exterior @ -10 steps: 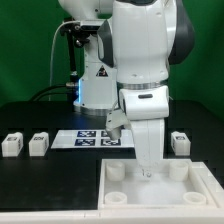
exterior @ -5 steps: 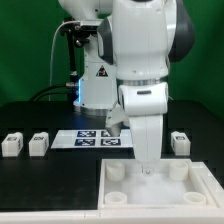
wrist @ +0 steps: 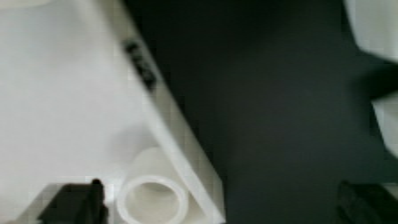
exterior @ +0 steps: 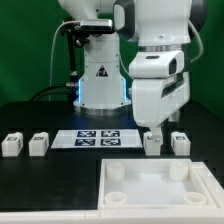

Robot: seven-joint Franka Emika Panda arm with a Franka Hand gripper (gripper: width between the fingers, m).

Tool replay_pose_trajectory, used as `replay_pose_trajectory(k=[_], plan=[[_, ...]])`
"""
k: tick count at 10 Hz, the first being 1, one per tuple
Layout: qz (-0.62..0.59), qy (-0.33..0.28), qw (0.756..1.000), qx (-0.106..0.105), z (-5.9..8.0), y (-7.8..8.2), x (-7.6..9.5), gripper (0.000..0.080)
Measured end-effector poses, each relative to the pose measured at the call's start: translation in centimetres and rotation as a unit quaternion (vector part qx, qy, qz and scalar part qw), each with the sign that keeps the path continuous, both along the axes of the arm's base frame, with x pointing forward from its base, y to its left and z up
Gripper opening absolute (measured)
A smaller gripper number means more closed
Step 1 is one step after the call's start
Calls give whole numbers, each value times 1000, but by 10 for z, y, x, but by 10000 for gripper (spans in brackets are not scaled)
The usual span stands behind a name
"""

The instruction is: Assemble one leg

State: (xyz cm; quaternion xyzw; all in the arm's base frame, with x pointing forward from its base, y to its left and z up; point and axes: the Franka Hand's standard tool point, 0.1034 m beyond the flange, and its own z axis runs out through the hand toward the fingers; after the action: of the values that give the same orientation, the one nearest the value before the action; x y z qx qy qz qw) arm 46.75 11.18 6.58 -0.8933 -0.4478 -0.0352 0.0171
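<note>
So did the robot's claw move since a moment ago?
Yes. The gripper rose off the large white square piece and shifted toward the far side of the table, closer to the marker board; it is now by a leg.

I see bare table (exterior: 55,185) open at 8 o'clock. The 9 o'clock legs (exterior: 38,144) and 3 o'clock legs (exterior: 180,142) stand in the way; the socketed white panel (exterior: 160,190) fills 5 o'clock.

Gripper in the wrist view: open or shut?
Open. The gripper holds its fingers far apart, with only table and the white square piece between them.
</note>
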Motion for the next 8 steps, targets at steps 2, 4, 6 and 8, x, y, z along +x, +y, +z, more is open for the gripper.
replay_pose_trajectory(k=[2,4,6,8], plan=[[-87,7,996,12,1,4,1,649],[-174,15,984,19,1,7,0,649],[-308,30,951,28,-5,15,-14,649],[-437,53,897,33,-11,31,-26,649]])
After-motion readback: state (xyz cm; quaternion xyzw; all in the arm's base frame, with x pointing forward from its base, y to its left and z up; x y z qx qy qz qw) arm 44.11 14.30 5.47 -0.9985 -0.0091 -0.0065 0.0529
